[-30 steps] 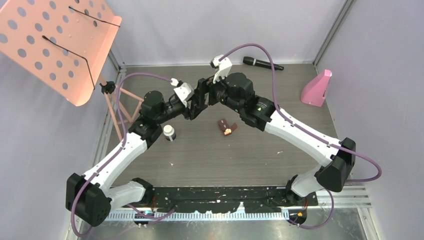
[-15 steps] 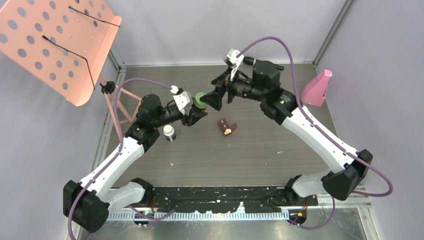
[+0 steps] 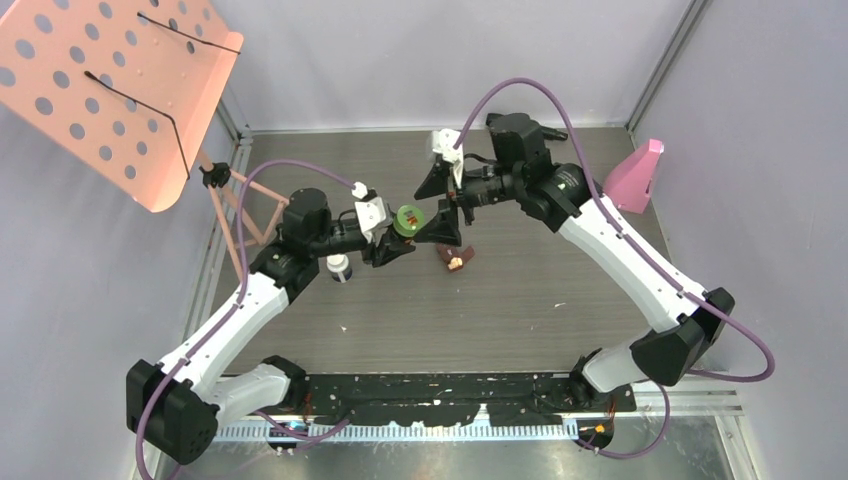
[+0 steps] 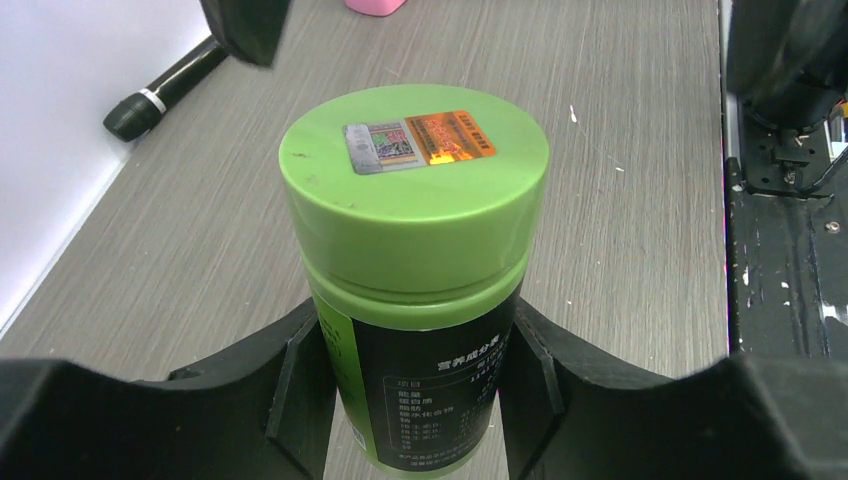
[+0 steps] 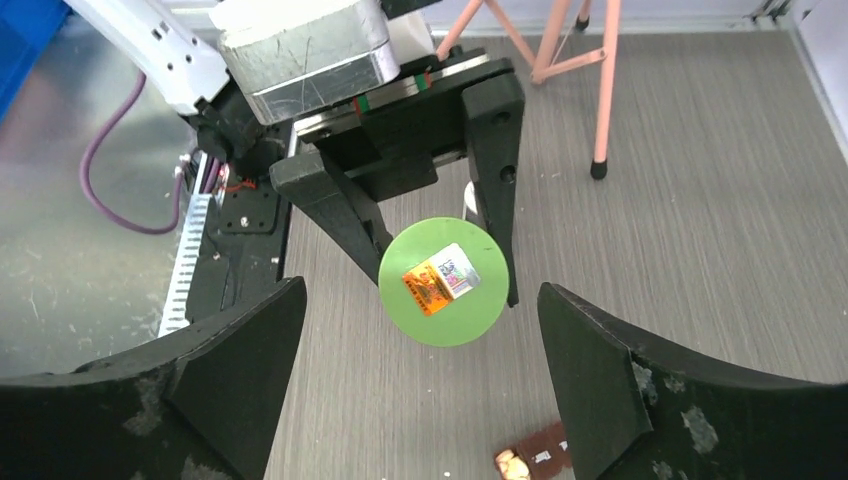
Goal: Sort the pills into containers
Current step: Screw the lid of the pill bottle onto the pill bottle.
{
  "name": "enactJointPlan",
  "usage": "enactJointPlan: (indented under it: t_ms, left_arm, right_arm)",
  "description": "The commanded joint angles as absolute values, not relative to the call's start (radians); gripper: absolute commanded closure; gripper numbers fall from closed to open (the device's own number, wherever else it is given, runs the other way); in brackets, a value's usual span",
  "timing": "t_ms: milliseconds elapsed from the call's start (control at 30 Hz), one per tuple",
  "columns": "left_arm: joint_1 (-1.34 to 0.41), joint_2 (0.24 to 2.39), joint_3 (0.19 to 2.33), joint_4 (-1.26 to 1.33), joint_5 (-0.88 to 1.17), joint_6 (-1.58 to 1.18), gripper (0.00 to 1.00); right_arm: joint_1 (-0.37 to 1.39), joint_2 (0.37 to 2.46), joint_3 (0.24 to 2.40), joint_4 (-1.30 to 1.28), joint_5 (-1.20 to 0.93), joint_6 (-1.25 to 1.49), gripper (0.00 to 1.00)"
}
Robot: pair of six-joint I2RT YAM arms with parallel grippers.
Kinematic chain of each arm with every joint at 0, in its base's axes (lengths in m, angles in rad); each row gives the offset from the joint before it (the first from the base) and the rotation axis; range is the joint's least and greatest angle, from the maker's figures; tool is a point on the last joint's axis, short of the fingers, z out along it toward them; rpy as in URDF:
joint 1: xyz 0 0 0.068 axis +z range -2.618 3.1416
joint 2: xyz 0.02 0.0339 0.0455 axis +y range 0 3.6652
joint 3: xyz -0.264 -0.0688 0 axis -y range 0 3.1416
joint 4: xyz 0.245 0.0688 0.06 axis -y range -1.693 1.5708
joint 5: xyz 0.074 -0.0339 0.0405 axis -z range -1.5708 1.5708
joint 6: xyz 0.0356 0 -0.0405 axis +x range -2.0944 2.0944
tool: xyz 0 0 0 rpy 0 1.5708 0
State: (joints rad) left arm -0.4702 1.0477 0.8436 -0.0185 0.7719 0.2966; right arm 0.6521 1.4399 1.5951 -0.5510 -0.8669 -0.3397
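Altogether three: green bottle [image 3: 407,220], white bottle [image 3: 339,266], brown case [image 3: 455,255]

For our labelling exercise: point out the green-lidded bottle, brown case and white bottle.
green-lidded bottle [image 4: 415,160], left wrist view, lid top.
brown case [image 3: 452,255], top view, its middle.
white bottle [image 3: 339,263], top view, white part.

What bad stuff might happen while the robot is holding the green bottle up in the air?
1. The left gripper holds the green-lidded bottle only by its sides, off the table; it might slip and fall.
2. The right gripper is open near the lid; closing off-centre, it may knock the bottle.
3. A falling bottle could hit the brown case lying nearby.
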Motion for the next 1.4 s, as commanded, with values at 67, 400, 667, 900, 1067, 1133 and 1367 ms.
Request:
enactJointPlan:
  t_ms: [67, 400, 667, 900, 1067, 1133, 1367]
  left_arm:
    - [-0.468, 1.045, 0.909, -0.107, 0.786, 0.384, 1.0]
    - [-0.468, 1.048, 0.928, -0.159, 0.824, 0.431, 1.0]
    - [-0.468, 1.048, 0.932, -0.148, 0.758, 0.432, 1.0]
    - [-0.469, 1.027, 0.862, -0.006, 0.475, 0.393, 1.0]
    - [-0.469, 1.022, 0.849, 0.031, 0.415, 0.401, 1.0]
    - [-0.469, 1.019, 0.841, 0.042, 0.407, 0.398, 1.0]
    - [-0.469, 1.024, 0.829, 0.054, 0.381, 0.378, 1.0]
  right_arm:
    - [0.701, 1.481, 1.67, -0.673, -0.775, -0.482, 0.13]
    - [0.714, 1.551, 1.724, -0.695, -0.772, -0.509, 0.37]
    - [0.732, 1.567, 1.7, -0.657, -0.68, -0.431, 0.77]
    - [0.791, 1.595, 1.662, -0.461, -0.129, 0.095, 0.94]
    - [0.811, 1.635, 1.714, -0.459, 0.166, 0.456, 0.94]
    - [0.813, 1.648, 1.742, -0.465, 0.182, 0.539, 0.94]
    - [0.802, 1.628, 1.74, -0.416, 0.1, 0.617, 0.57]
